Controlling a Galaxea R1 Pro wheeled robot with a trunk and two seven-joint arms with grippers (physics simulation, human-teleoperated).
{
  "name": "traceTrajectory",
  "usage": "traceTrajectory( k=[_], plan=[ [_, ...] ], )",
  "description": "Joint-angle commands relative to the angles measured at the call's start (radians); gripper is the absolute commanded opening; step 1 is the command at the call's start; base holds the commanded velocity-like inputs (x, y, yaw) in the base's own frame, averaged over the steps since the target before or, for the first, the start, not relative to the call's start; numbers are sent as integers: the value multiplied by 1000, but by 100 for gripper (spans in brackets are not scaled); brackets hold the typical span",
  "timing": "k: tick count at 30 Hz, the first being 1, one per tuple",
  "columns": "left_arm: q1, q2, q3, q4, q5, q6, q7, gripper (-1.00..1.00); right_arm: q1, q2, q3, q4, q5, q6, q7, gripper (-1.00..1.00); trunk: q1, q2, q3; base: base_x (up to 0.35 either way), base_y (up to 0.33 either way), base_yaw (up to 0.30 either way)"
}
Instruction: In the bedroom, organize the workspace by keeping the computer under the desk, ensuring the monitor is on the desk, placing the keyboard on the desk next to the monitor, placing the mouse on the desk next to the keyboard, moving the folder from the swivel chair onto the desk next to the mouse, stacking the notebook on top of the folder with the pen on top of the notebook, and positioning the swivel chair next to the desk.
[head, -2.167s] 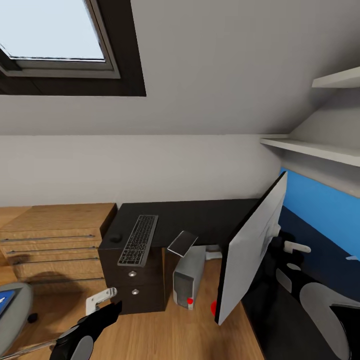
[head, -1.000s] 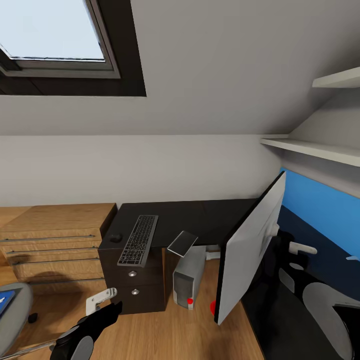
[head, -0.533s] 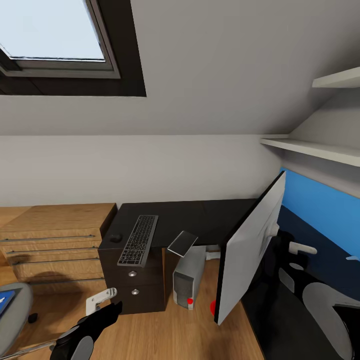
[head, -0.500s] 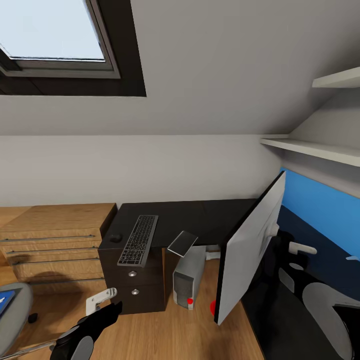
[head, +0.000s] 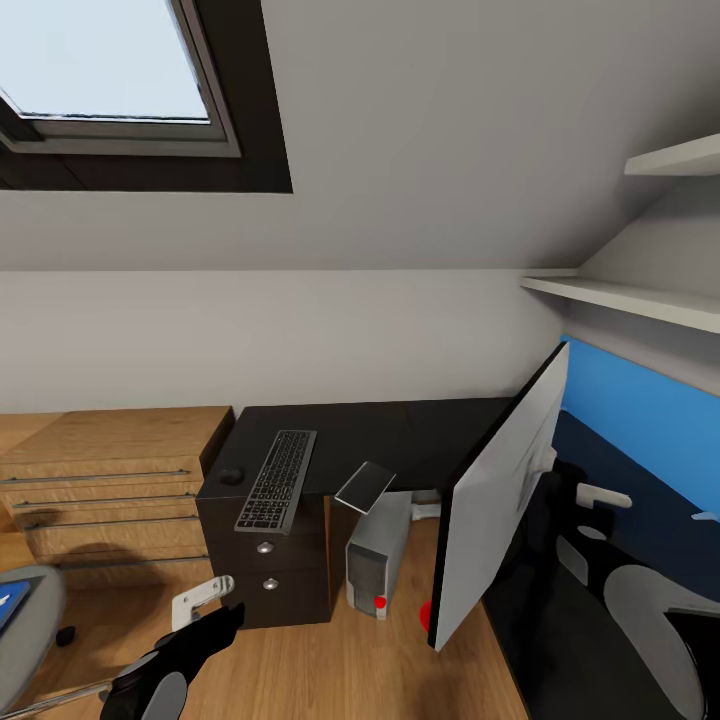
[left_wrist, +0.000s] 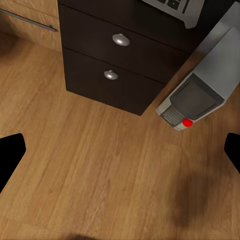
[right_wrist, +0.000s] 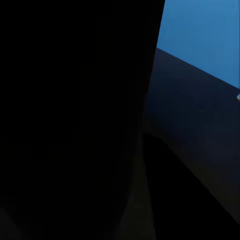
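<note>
The black desk (head: 400, 430) carries the keyboard (head: 277, 480) with the small mouse (head: 232, 476) beside it. A flat grey slab, perhaps the notebook (head: 365, 487), overhangs the desk edge. Below it the computer (head: 378, 555) stands on the floor, and its red light (left_wrist: 187, 121) is lit. The monitor (head: 500, 500) hangs tilted at the right, with my right arm (head: 590, 494) close behind it and the grip hidden. My left gripper (left_wrist: 120, 152) is open and empty over the floor in front of the drawers (left_wrist: 120, 40). The swivel chair (head: 25, 620) holds the blue folder (head: 8, 603).
A light wooden drawer unit (head: 110, 480) stands left of the desk. Above the blue back panel (head: 650, 410) are white shelves (head: 640, 300) under a sloped ceiling with a skylight (head: 100, 60). Wooden floor (head: 330, 670) lies open between chair and desk.
The monitor's top edge has drifted a little to the left. The left arm and the other things are still.
</note>
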Motion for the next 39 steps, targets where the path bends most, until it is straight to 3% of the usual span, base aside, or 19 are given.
traceTrajectory(
  k=[1,34,39],
  plan=[
    [-1,1,-2,-1,10,1,10,100,-1,0,4,3,-14,-4,5,-100,0,-1,-2,0,0,0],
    [-1,2,-2,-1,10,1,10,100,-1,1,6,2,-13,-1,4,-100,0,-1,-2,0,0,0],
    [-1,2,-2,-1,10,1,10,100,-1,1,6,1,-12,-3,4,-100,0,-1,-2,-242,0,0]
  ],
)
